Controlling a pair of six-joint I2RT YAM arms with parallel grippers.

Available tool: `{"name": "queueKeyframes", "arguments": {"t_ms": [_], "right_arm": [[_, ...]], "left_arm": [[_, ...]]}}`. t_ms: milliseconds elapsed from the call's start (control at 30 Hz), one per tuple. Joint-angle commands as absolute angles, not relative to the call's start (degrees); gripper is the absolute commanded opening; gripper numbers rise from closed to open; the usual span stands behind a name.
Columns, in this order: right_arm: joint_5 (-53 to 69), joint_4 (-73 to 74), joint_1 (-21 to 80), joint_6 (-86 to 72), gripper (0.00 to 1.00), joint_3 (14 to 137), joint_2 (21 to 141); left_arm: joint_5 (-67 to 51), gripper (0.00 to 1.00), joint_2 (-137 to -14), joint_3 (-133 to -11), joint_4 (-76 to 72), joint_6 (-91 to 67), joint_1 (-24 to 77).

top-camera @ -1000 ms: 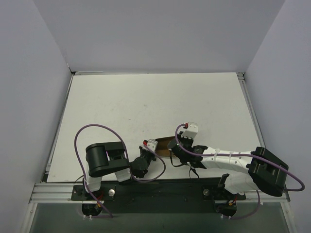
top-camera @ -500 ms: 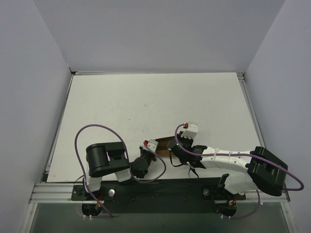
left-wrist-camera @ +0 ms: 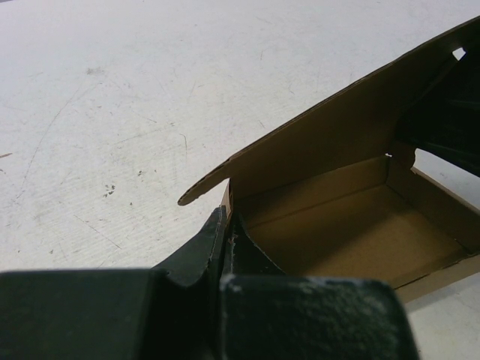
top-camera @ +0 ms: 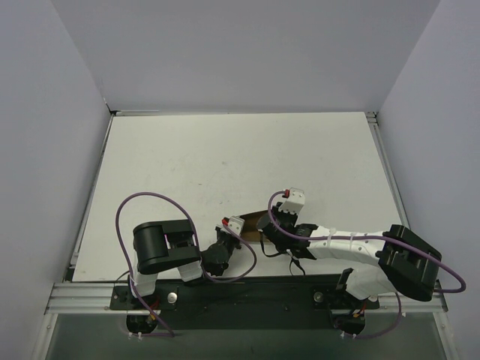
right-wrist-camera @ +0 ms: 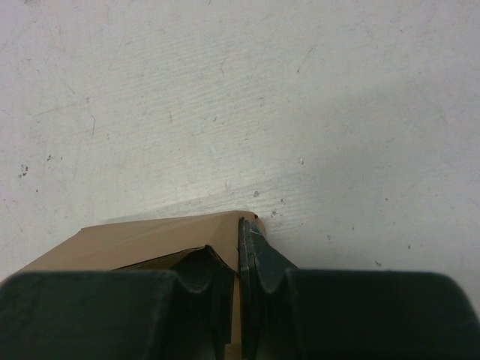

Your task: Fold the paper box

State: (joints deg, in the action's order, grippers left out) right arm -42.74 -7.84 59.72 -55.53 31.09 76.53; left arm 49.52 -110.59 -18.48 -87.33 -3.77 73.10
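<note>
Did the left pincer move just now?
No. The left pincer stays shut on the box, at the same spot above the black rail in the top view.

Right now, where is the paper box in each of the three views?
Top external: the paper box sits low centre, between the left gripper and the right gripper.
Left wrist: the box fills the right half, an open tray with its flap raised.
Right wrist: the box is lower left, its corner pinched in the fingers.
Shared landmark: the scuffed white table.
</note>
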Motion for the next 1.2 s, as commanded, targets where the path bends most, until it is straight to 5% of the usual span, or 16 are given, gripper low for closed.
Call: {"name": "queueKeyframes", "arguments": {"t_ms": [0, 667, 1167], "right_arm": [[-37.7, -14.8, 61.3, -59.1, 0.0, 34.3, 77.5], [-35.6, -15.0, 61.3, -57.7, 0.0, 34.9, 79.9], [-44.0, 3.9, 69.7, -55.8, 0.0, 34.3, 74.1]], "left_arm": [[40.3, 0.0, -114.1, -18.0, -86.3, -4.8, 75.8], [40.8, 0.0, -113.6, -18.0, -86.0, -4.7, 76.1], [48.0, 0.0, -108.5, -18.8, -77.4, -8.4, 76.1]]}}
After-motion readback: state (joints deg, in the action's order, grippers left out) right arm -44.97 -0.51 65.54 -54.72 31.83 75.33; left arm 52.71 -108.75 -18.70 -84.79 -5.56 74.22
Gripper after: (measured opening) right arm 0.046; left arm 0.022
